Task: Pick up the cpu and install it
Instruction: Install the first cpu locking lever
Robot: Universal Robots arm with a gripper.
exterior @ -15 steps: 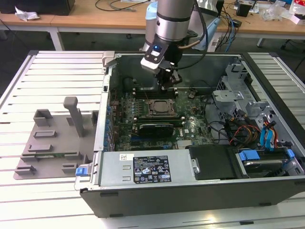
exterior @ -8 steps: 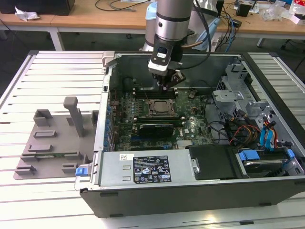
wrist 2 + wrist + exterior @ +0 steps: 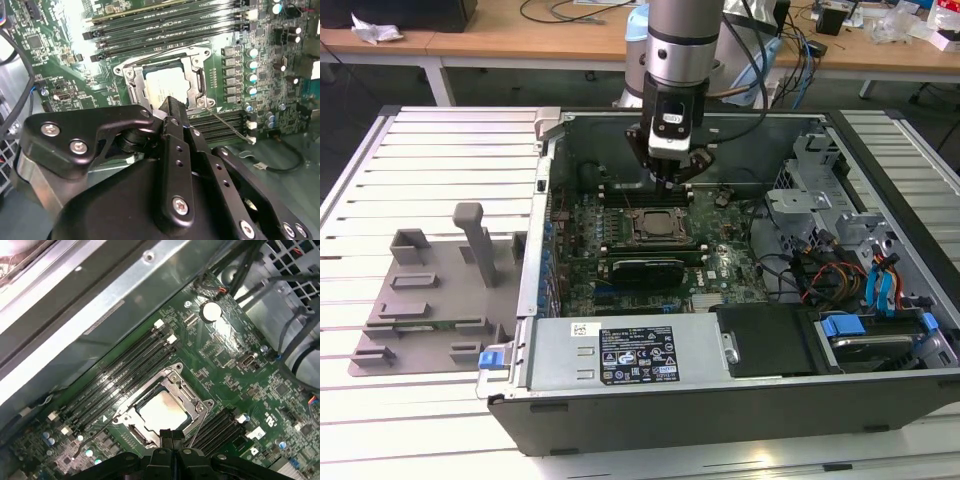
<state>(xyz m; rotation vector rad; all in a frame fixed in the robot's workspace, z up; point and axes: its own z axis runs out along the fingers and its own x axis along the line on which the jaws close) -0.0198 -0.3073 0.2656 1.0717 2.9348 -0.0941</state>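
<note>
Open computer case (image 3: 740, 400) lies on its side on the slatted aluminium table (image 3: 450, 170); motherboard (image 3: 720, 270) faces up. Grey fixture plate (image 3: 430, 300) with upright posts sits outside the case, toward the exterior view's left.

CPU (image 3: 162, 409) — silvery-white square top — already lies flat inside the socket frame (image 3: 197, 402) near the middle of the motherboard, between two banks of memory slots (image 3: 125, 370). It looks level in the frame, edges parallel to the frame's sides; I cannot tell whether it is fully seated. In the second wrist view the same chip (image 3: 167, 85) shows just beyond the fingertips.

Gripper (image 3: 170, 432): the two fingertips stand pressed together with no gap and nothing between them — closed and empty. In the exterior view the gripper (image 3: 675, 180) hangs over the socket's rear edge, toward the case's back wall.

Key relation: the chip lies directly below and slightly ahead of the fingertips, near but apart. Judging by this, placement is done.
</note>
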